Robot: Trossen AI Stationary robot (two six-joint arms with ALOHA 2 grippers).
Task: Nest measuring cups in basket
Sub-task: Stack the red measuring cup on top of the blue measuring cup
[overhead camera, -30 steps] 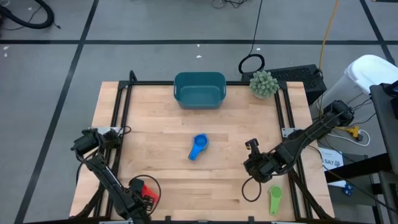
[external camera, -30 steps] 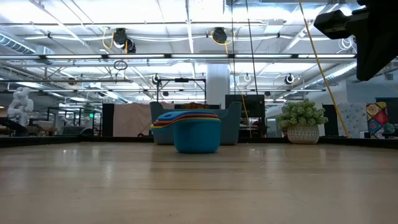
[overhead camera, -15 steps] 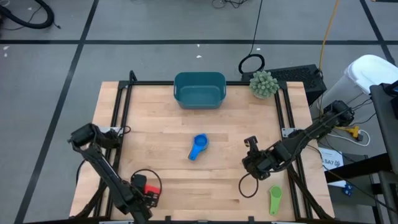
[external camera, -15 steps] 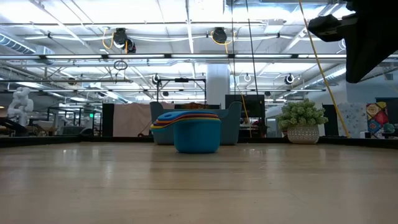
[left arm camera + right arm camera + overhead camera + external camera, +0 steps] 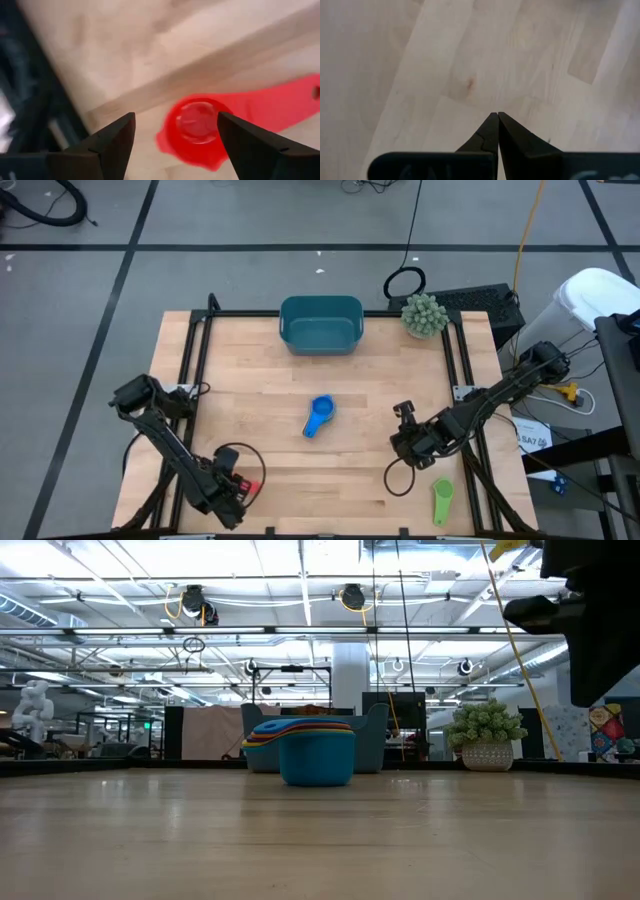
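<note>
A red measuring cup (image 5: 196,129) lies on the wood near the table's near left corner, bowl up, with its flat handle (image 5: 285,97) stretched along the table. My left gripper (image 5: 176,131) hangs open above it, pointing down, one finger on either side of the bowl. In the high view this gripper (image 5: 236,486) covers most of the red cup. A stack of nested cups in a blue one (image 5: 320,416) sits at the table's middle. A green cup (image 5: 442,500) lies at the near right. The teal basket (image 5: 320,325) stands at the far edge. My right gripper (image 5: 497,118) is shut over bare wood.
A spiky green plant ball (image 5: 424,314) in a pot stands at the far right corner beside the basket. Black frame rails (image 5: 196,370) run along the table's left and right sides. A black cable loop (image 5: 400,480) hangs below my right arm. Bare wood lies between stack and basket.
My left gripper has shifted a little toward the table's far edge over the red cup, and its arm has swung. My right gripper has sunk a little toward the table. The cups and the basket have stayed where they were.
</note>
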